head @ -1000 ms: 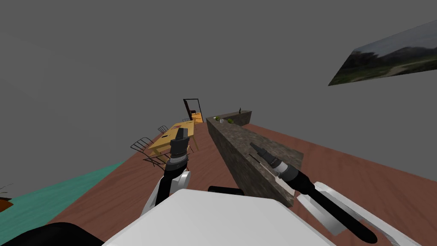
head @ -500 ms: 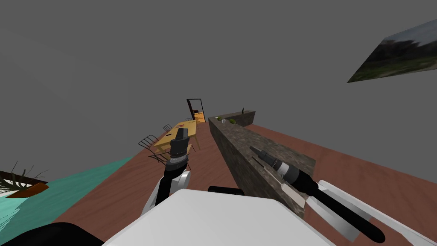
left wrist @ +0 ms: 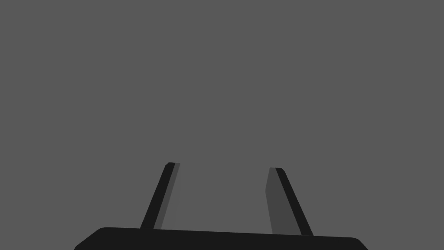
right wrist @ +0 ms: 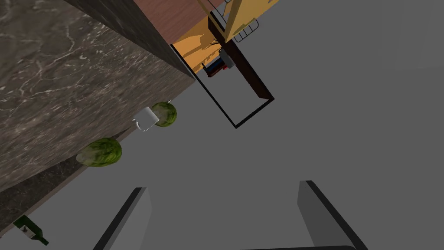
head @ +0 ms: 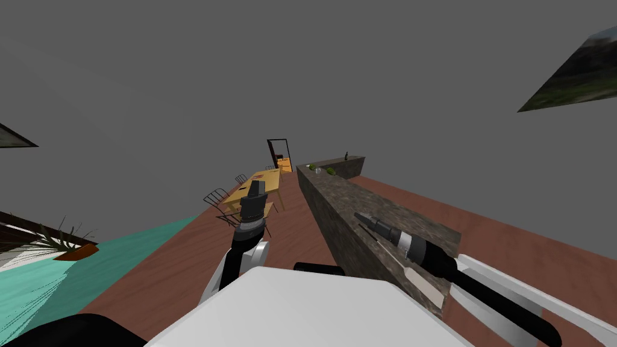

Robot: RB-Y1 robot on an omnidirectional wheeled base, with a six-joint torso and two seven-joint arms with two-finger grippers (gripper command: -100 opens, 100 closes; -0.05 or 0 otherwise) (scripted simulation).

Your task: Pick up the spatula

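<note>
A long stone worktop [head: 337, 199] runs from near to far on the right. The right end effector [head: 363, 217] hangs over it, fingers wide apart. The left end effector [head: 256, 187] points up, left of the worktop, fingers apart too. The pale spatula [head: 422, 288] lies on the worktop's near end, under the right arm.

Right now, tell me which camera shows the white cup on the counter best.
The right wrist view: the white cup stands on the counter beside a green round fruit, near enough to show its shape. In the head view the white cup is a pale speck far along the counter. The left wrist camera points elsewhere.
</note>
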